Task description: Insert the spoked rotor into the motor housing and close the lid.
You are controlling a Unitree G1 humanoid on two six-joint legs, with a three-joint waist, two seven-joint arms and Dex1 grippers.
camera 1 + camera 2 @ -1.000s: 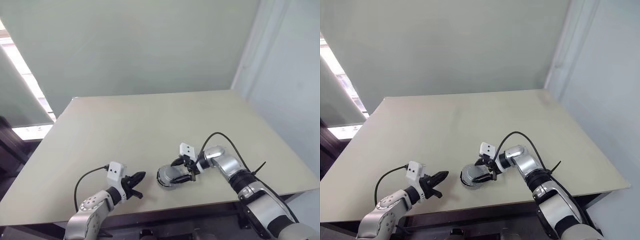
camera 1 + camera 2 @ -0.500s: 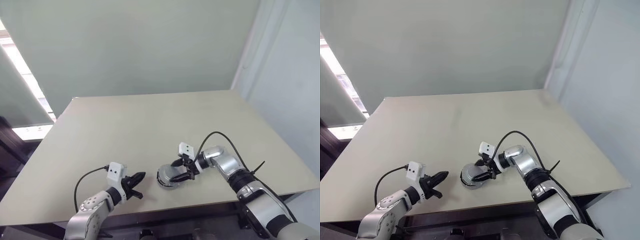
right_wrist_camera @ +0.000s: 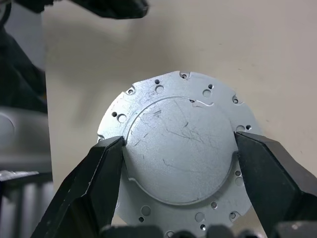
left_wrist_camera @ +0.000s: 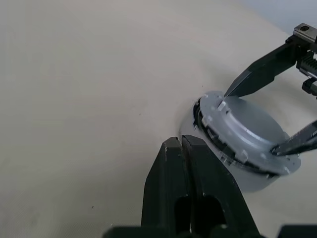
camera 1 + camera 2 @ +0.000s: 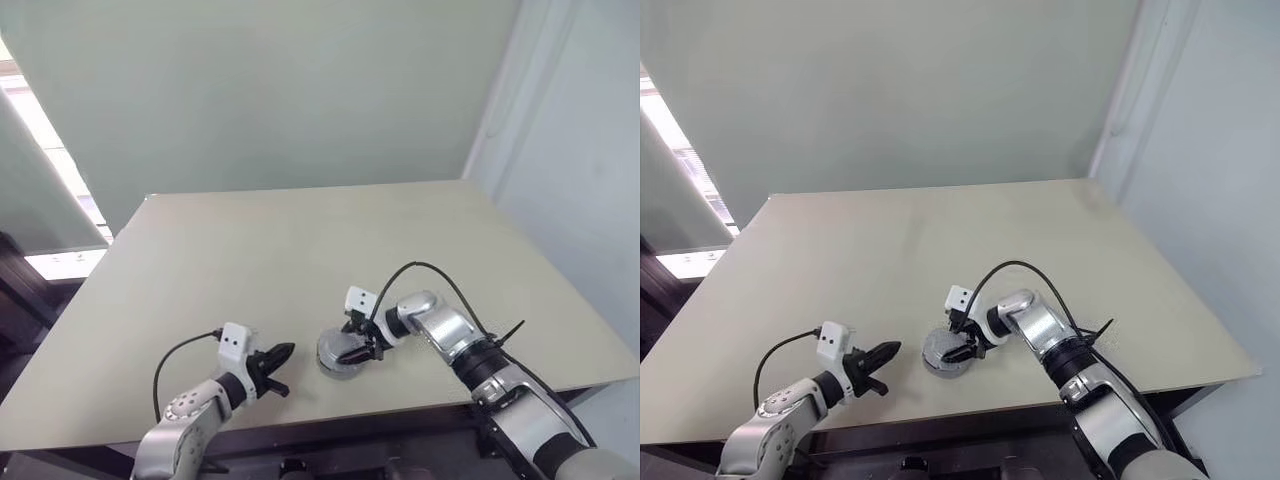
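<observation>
Your right pincer (image 3: pixel 178 163) is clasping the lid (image 3: pixel 181 156) by its raised centre, one finger on either side; the lid is sitting near the front edge of the bench (image 5: pixel 300 250). Your left pincer (image 4: pixel 185 148) is resting fully closed just beside the lid, gripping nothing; its tips are pointing toward it.

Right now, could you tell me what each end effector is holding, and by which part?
The right end effector grips the lid across its raised centre, fingers on opposite sides. The left end effector is shut on nothing.
</observation>
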